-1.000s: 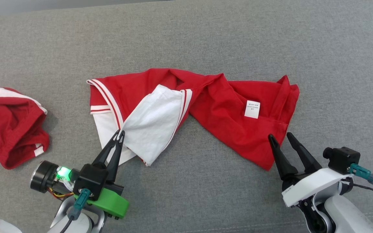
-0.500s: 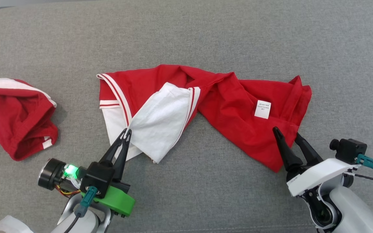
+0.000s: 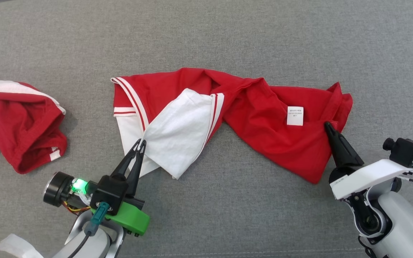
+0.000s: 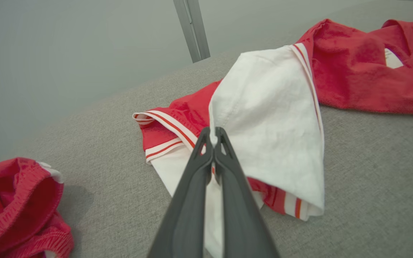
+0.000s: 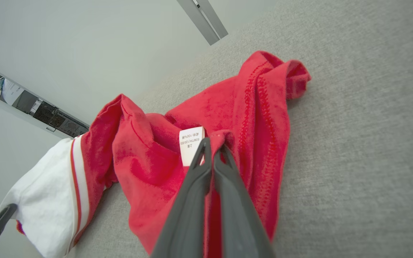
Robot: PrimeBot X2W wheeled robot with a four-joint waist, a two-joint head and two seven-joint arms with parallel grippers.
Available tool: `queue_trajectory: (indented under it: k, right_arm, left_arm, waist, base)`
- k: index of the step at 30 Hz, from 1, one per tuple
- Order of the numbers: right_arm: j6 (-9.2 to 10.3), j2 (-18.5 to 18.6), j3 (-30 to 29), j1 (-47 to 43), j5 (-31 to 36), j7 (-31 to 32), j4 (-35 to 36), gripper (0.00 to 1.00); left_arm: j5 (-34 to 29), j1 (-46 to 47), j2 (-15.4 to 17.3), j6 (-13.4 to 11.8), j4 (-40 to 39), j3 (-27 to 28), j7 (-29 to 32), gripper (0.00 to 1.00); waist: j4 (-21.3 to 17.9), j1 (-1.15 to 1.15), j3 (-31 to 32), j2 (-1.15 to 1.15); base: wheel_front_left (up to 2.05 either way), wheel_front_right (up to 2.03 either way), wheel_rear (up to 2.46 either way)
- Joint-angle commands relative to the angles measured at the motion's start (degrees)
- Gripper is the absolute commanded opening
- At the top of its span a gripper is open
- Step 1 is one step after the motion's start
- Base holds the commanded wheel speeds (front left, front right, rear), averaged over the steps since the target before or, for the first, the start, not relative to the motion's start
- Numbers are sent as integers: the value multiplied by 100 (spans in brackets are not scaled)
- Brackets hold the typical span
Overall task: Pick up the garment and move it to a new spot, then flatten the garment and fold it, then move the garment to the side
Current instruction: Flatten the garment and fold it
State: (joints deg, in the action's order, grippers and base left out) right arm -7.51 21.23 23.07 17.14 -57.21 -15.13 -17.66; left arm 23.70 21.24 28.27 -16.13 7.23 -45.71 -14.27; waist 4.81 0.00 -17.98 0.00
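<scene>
Garment: we see it lying in a crumpled band across the middle of the grey surface, with its white panel toward the left arm and its red part toward the right.
Left gripper: its fingers are closed, pinching the near edge of the white panel.
Right gripper: its fingers are closed on a red fold just beside the care label.
Why held so: we judge that pinching near opposite ends lets the cloth lift spread out rather than bunched.
Neighbour: a second red garment lies well apart, at the far left.
In the way: the garment's twisted middle may resist flattening, and we would choose a new spot away from the neighbour.
</scene>
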Motion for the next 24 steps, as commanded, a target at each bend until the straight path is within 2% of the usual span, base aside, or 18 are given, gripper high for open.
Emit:
queue_trajectory:
  k: [1, 5, 7, 11, 14, 19, 22, 24]
  right_arm:
    - [4, 61, -60, 2, -51, -1, 110, 0]
    - [4, 209, -259, -140, 51, -1, 611, 0]
    - [4, 315, -407, -237, 69, -1, 1001, 0]
    - [4, 689, -765, -359, 251, -1, 1876, 0]
    - [2, 1022, -1026, -401, 464, -1, 2438, 0]
    - [3, 1537, -1341, -254, 592, -1, 2919, 0]
    - [3, 1811, -1535, -74, 536, -1, 3071, 0]
    - [3, 1994, -1595, 146, 483, -1, 3104, 0]
  left_arm:
    - [-30, 86, 27, -10, 15, 40, -44, 0]
    - [-18, 81, 139, -100, -160, 211, -57, 0]
    - [-102, 114, 320, -159, -370, 328, -72, 0]
    - [-345, 259, 877, -293, -1013, 577, -13, 0]
    - [-551, 469, 1446, -366, -1594, 832, 193, 0]
    - [-652, 902, 2292, -278, -2342, 1328, 620, 0]
    - [-660, 1287, 2708, -94, -2600, 1603, 817, 0]
    - [-661, 1606, 2872, 85, -2698, 1720, 929, 0]
  waist:
    - [-9, 0, 15, 0]
    - [-46, 0, 90, 0]
    - [-69, 0, 143, 0]
    - [-152, 0, 254, 0]
    - [-226, 0, 351, 0]
    - [-320, 0, 455, 0]
    - [-354, 0, 439, 0]
    - [-371, 0, 374, 0]
  base:
    - [0, 0, 0]
    - [0, 0, 0]
    - [0, 0, 0]
    - [0, 0, 0]
    - [0, 0, 0]
    - [0, 0, 0]
    - [0, 0, 0]
    - [0, 0, 0]
